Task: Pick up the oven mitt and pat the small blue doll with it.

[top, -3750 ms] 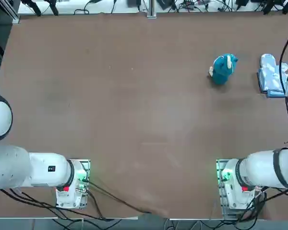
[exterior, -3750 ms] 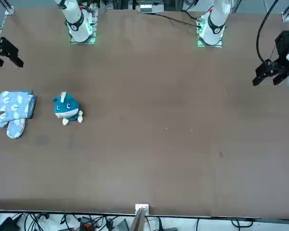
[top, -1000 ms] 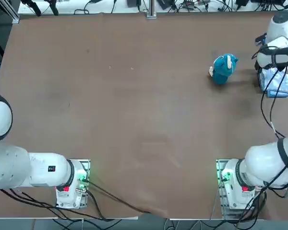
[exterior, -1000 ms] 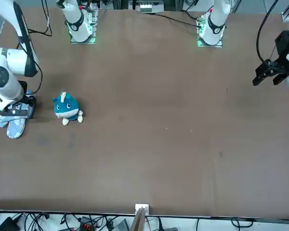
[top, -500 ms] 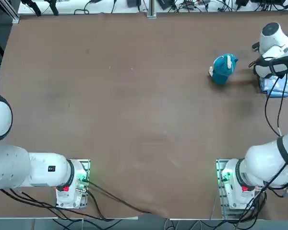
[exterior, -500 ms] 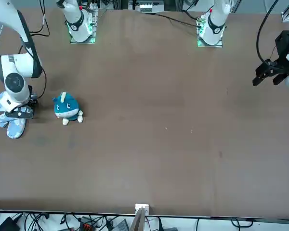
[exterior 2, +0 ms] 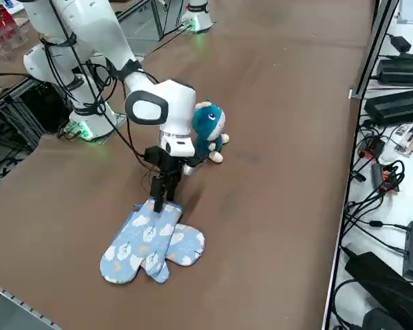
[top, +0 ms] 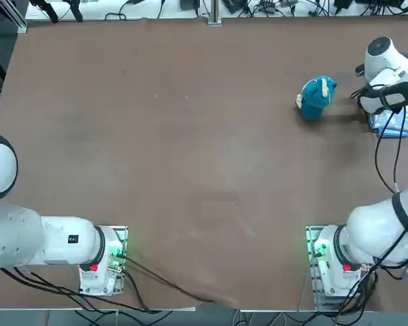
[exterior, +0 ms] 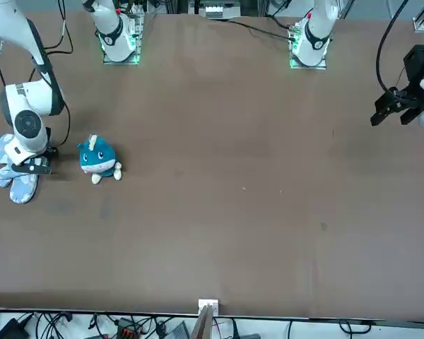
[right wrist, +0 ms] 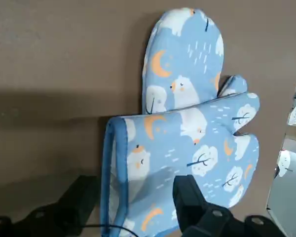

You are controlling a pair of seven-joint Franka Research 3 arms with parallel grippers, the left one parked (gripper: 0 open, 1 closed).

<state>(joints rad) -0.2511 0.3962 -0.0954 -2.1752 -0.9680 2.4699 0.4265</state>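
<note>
Two alike pale-blue oven mitts lie overlapped on the table at the right edge; the upper oven mitt (right wrist: 197,153) covers part of the lower one (right wrist: 185,59). They also show in the side view (exterior 2: 148,240). My right gripper (right wrist: 133,207) is open, low over the upper mitt's cuff, one finger (right wrist: 190,195) above the fabric and the other beside the cuff's edge. The small blue doll (top: 317,96) stands upright a short way from the mitts, just behind the wrist in the side view (exterior 2: 208,126).
The mitts lie close to the table's right edge (exterior 2: 275,275), with cables and power strips (exterior 2: 392,69) beyond the far edge. The parked left arm (top: 47,241) is far off at the other side. Brown tabletop (top: 190,136) stretches bare across the middle.
The right arm came in from off the table, swung over the mitts and sank toward their cuff end, ending a little nearer the doll. Mitts and doll have not moved.
</note>
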